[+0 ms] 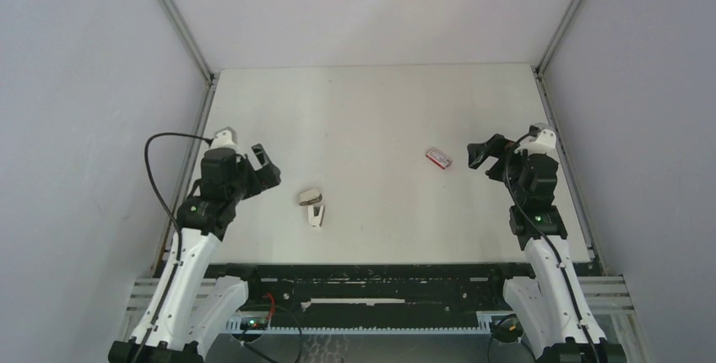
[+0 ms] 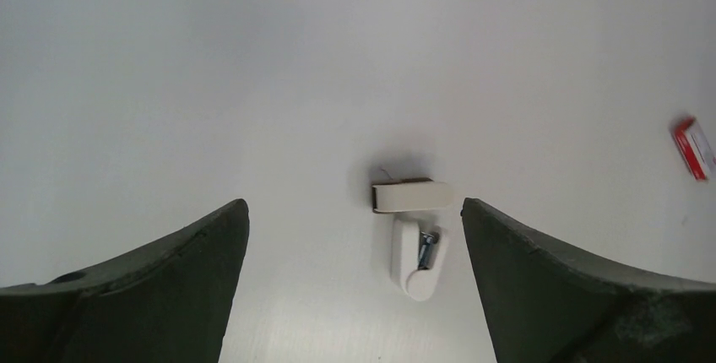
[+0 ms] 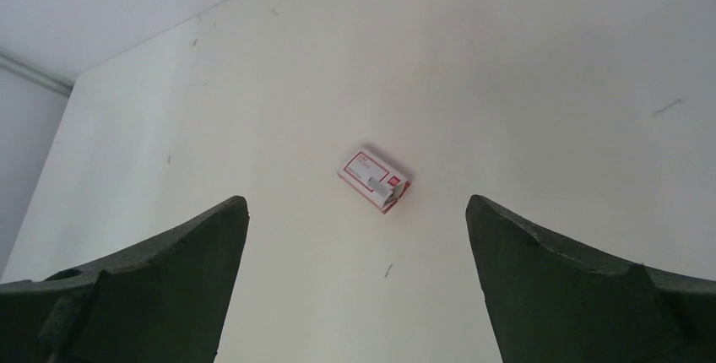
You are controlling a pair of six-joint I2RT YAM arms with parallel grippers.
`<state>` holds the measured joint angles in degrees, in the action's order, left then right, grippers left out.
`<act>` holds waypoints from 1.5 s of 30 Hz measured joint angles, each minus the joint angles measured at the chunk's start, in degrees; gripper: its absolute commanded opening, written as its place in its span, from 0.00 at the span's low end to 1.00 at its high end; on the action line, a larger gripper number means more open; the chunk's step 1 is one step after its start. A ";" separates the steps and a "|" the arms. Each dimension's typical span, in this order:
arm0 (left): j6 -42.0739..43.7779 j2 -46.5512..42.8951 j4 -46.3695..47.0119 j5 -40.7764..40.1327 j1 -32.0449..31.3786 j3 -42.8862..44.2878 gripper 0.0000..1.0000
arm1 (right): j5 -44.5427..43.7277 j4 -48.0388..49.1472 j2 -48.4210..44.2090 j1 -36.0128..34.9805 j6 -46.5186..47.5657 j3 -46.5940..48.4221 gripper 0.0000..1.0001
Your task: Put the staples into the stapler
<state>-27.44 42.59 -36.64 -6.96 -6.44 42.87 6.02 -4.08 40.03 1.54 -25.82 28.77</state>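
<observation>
The stapler (image 1: 312, 207) lies hinged open on the white table, left of centre. In the left wrist view the stapler (image 2: 412, 249) shows a beige arm across the top and a white body with a bit of metal inside. My left gripper (image 1: 268, 169) hovers open just to its left, and the stapler sits ahead of the open left gripper (image 2: 355, 204), near the right finger. A red-and-white box (image 1: 438, 158) lies right of centre. On the box (image 3: 363, 167) rests a thin grey strip, the staples (image 3: 377, 183). My right gripper (image 1: 474, 156) is open beside the box and empty (image 3: 356, 198).
Grey enclosure walls with metal rails (image 1: 180, 21) border the table on the left, right and back. The table's near edge (image 1: 380, 266) meets the black mounting frame of the arm bases.
</observation>
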 measured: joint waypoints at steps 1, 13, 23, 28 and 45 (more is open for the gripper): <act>0.98 0.48 0.79 1.57 -1.11 0.02 0.97 | 1.01 0.13 0.11 0.00 0.17 0.00 1.00; 7.67 25.00 2.49 7.41 -19.87 9.05 0.91 | 6.95 3.41 8.13 -2.08 -0.24 -2.73 0.90; 10.27 31.30 4.11 5.33 -21.00 19.93 0.93 | 2.89 -0.39 34.58 -8.33 6.32 11.06 0.87; 11.21 26.58 5.35 4.13 -18.53 20.02 0.94 | 1.38 -4.09 44.70 -10.75 11.65 20.87 0.84; 12.92 17.40 5.68 1.03 -16.83 19.69 0.95 | -5.68 -16.63 61.35 -17.44 19.71 33.29 0.79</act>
<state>-14.52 59.99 -30.96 -5.93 -23.27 62.57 0.34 -20.71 101.38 -15.90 -6.11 62.06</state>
